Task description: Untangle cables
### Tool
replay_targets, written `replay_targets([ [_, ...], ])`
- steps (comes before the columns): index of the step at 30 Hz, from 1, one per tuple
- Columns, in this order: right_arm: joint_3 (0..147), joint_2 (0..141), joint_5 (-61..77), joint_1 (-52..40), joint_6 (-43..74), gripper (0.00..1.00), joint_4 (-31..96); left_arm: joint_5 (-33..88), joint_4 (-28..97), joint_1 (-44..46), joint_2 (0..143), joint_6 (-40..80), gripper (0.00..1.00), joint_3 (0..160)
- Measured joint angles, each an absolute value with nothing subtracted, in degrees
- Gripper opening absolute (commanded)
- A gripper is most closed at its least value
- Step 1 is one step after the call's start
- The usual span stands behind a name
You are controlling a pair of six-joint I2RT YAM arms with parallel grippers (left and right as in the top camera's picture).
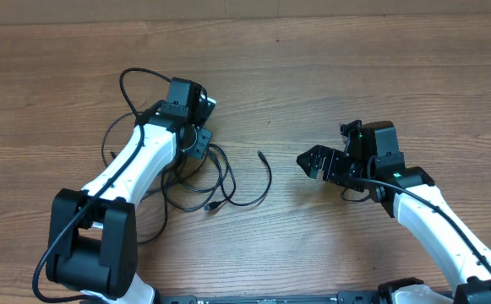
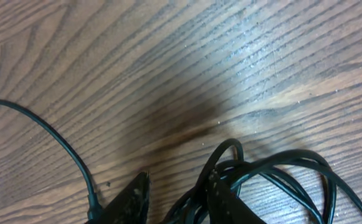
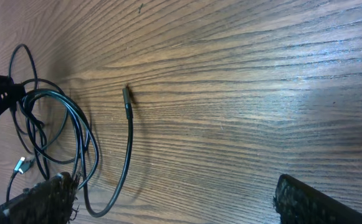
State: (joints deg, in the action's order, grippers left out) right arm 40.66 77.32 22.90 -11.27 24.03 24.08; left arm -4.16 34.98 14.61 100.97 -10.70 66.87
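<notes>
Wooden worktop, brown, grain running side to side. Cables lie directly on it on my left side: thin black cords in overlapping loops, tangled together. One cord arcs out of the pile toward the middle, and its plug lies flat on the wood, apart from the loops.

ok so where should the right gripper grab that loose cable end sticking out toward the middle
Take the cable on the short stretch just behind its small plug, coming in from the right with the open right gripper. That end lies flat on bare wood, apart from the tangle, and it points away from me. The cord is thin, so close across it.
</notes>
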Motion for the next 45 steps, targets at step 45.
replay_targets([
  [45, 40.7, 77.3, 40.7, -14.9, 44.7, 1.00, 11.7, 12.3, 59.8, 14.5, 97.7, 10.6, 0.04, 96.1],
])
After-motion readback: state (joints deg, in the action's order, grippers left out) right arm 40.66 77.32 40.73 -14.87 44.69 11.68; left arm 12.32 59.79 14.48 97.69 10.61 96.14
